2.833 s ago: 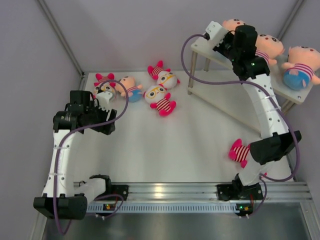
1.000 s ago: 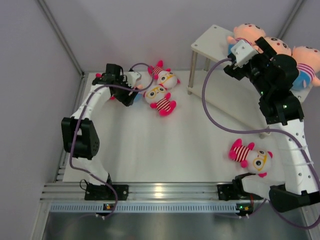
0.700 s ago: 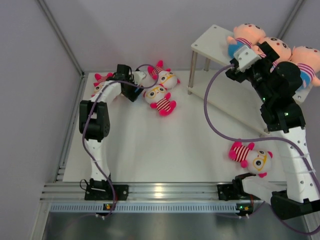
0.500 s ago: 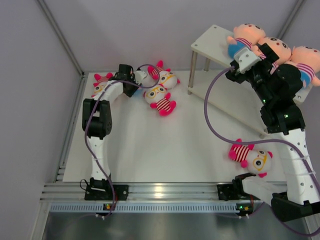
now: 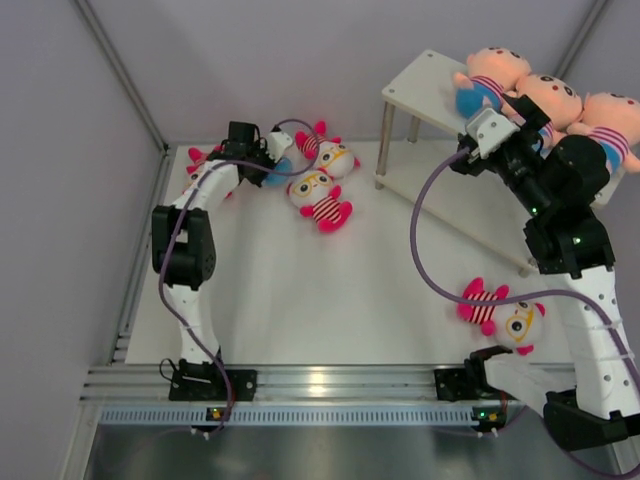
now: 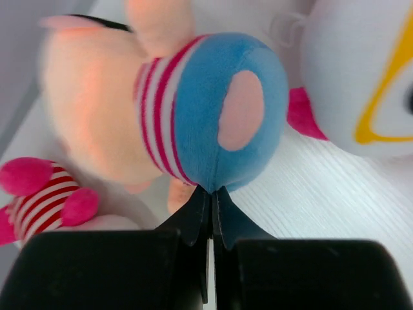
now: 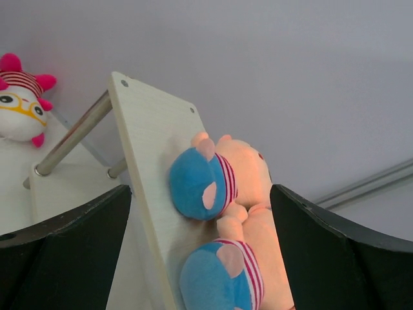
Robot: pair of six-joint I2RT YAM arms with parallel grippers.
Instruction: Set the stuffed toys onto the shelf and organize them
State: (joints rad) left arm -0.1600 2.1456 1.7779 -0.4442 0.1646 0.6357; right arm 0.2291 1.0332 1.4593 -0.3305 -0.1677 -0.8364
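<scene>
My left gripper (image 5: 270, 166) reaches to the far left of the table. It is shut on the blue shorts of a peach boy doll (image 5: 276, 176). The left wrist view shows the jaws (image 6: 210, 191) pinching the shorts fabric of that doll (image 6: 213, 110). The shelf (image 5: 418, 86) stands at the far right with three peach boy dolls (image 5: 545, 98) on its top board. My right gripper (image 5: 481, 117) hovers open beside them. In the right wrist view two of those dolls (image 7: 216, 177) lie between its spread fingers (image 7: 71, 252).
Two pink dolls (image 5: 320, 192) lie just right of my left gripper, and another (image 5: 203, 160) is partly hidden behind the left arm. One more pink doll (image 5: 505, 315) lies near the right arm's base. The shelf's lower board (image 5: 455, 200) is bare.
My left gripper has closed on the boy doll's shorts. The right gripper has drawn back slightly from the shelf's top board and has opened.
</scene>
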